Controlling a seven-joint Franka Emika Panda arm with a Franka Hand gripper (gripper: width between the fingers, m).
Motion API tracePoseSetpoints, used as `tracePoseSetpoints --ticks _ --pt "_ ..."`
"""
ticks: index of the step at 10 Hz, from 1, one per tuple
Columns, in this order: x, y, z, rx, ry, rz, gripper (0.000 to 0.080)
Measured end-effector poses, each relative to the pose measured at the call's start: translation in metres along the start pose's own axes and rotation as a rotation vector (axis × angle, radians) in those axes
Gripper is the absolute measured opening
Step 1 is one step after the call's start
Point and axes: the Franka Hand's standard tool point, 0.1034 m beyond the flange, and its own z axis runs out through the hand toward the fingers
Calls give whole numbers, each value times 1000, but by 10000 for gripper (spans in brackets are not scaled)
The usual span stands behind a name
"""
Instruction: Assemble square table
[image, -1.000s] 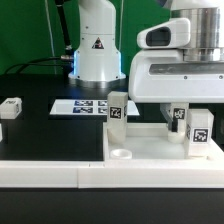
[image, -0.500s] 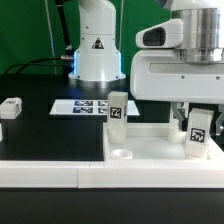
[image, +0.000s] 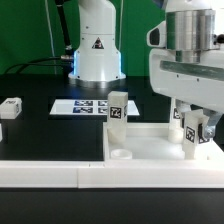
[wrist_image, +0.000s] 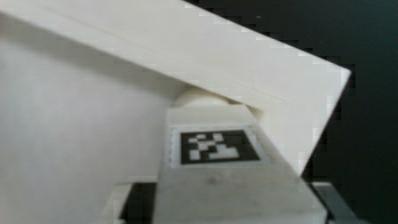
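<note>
The 2 fingers (wrist_image: 135, 205) were closed against opposite sides of a small white plastic block leg (image: 197, 135) bearing a black-and-white tag. They held it upright, with the tag facing the exterior camera. In the wrist view the leg's far end met an inner corner of the large white plastic square slab with a raised rim (image: 150, 145); whether it sat in a socket could not be told. The slab lay on the black desk (image: 50, 135), toward the exterior view's right, with 1 round corner socket (image: 120, 155) open. A 2nd tagged leg (image: 117, 107) stood near the slab's far corner. A 3rd tagged leg (image: 10, 108) lay well apart at the exterior view's left, and the flat marker board (image: 82, 106) lay between them.
</note>
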Motion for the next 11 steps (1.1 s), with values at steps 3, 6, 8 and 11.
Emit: tracePoseSetpoints --ticks 3,6,8,11 --pt "-3 0 0 9 -7 281 291" --pt "0 2 -2 14 3 -55 474" --pt "-2 0 -2 53 14 -402 588" --pt "0 0 -1 50 21 -579 649"
